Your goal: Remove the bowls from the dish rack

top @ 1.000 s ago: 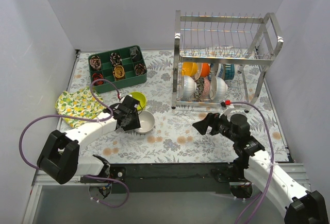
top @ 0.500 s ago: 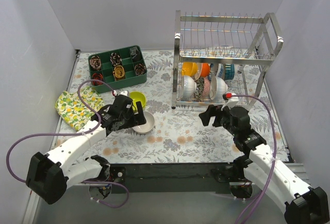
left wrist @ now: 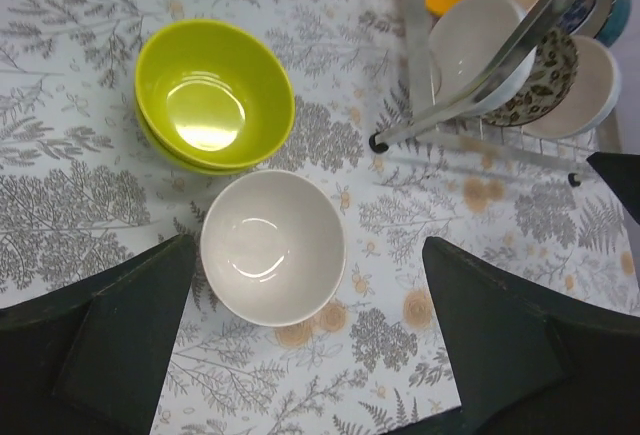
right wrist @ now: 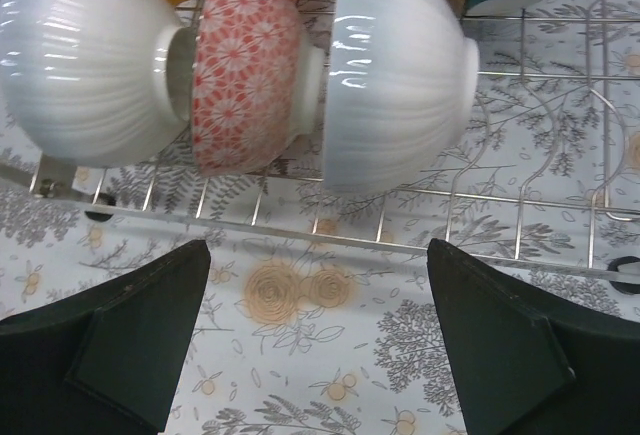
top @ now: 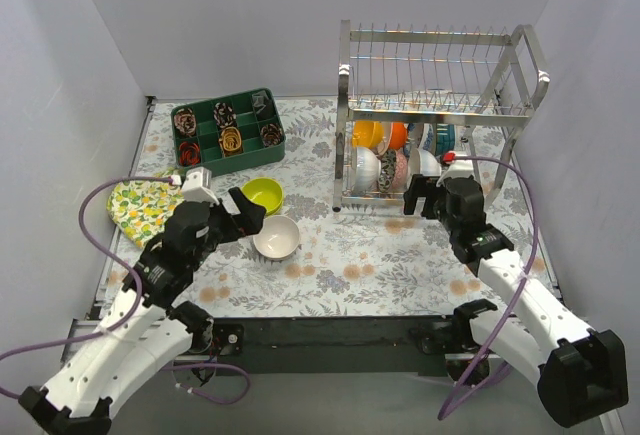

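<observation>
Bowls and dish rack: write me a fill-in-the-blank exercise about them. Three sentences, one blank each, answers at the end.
1. Beside the white bowl that is out of the rack sits a stack of two ____ bowls.
2. In the dish rack, the pink-patterned bowl stands on edge between two ____ bowls.
3. The left gripper and the right gripper both have their jaws ____.

Missing words: lime-green; white; open.

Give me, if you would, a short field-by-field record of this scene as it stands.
unloaded: white bowl upright, beside two stacked lime-green bowls
dish rack: lower tier holds more bowls on edge
left gripper: open, above the white bowl, empty
right gripper: open, facing a ribbed white bowl in the rack
</observation>
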Action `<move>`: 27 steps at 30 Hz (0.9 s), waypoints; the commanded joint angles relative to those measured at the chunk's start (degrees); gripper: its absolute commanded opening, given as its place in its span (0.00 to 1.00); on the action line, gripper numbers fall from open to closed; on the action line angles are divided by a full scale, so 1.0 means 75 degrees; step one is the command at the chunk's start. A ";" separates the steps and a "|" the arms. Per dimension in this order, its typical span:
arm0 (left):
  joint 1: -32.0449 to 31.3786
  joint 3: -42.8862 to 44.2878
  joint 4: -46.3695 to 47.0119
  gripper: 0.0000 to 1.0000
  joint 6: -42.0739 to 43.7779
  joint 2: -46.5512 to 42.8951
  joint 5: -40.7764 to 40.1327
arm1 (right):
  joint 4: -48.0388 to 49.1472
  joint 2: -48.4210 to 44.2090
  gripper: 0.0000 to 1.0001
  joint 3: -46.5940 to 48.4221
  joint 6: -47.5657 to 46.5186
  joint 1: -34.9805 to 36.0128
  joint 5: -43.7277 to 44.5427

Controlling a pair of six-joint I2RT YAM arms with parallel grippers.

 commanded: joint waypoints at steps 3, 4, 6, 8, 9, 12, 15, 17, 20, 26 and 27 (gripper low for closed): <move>0.0029 -0.1183 0.1286 0.98 0.0804 -0.1627 -0.0593 | 0.0768 0.0736 0.99 0.0635 -0.0176 -0.0952 -0.0548; 0.0040 -0.1220 0.1346 0.98 0.0874 -0.1747 -0.0570 | 0.0885 0.0818 0.99 0.0658 -0.0176 -0.1081 -0.0747; 0.0040 -0.1209 0.1382 0.98 0.1027 -0.1958 -0.0639 | 0.1143 0.1099 0.99 0.0670 -0.0141 -0.1467 -0.1403; 0.0029 -0.1255 0.1370 0.98 0.1074 -0.2018 -0.0710 | 0.1376 0.1310 0.99 0.0659 -0.0106 -0.1853 -0.1812; 0.0040 -0.1255 0.1370 0.98 0.1086 -0.2006 -0.0675 | 0.1471 0.1369 0.99 0.0612 -0.0094 -0.1983 -0.1885; 0.0040 -0.1232 0.1347 0.98 0.1086 -0.1854 -0.0500 | 0.1938 0.1580 0.99 0.0506 -0.0164 -0.2510 -0.2610; 0.0040 -0.1185 0.1323 0.98 0.1156 -0.1643 -0.0417 | 0.2442 0.1756 0.98 0.0447 -0.0223 -0.2792 -0.3209; 0.0052 -0.1150 0.1300 0.98 0.1168 -0.1549 -0.0382 | 0.2549 0.1954 0.98 0.0517 -0.0328 -0.2793 -0.3617; 0.0040 -0.1150 0.1311 0.98 0.1180 -0.1537 -0.0347 | 0.2737 0.2212 0.99 0.0576 -0.0457 -0.2793 -0.4087; 0.0040 -0.1173 0.1323 0.98 0.1180 -0.1607 -0.0323 | 0.3124 0.2740 0.99 0.0576 -0.0481 -0.3027 -0.3973; 0.0052 -0.1185 0.1311 0.98 0.1191 -0.1596 -0.0323 | 0.3112 0.2776 0.99 0.0576 -0.0515 -0.3027 -0.3856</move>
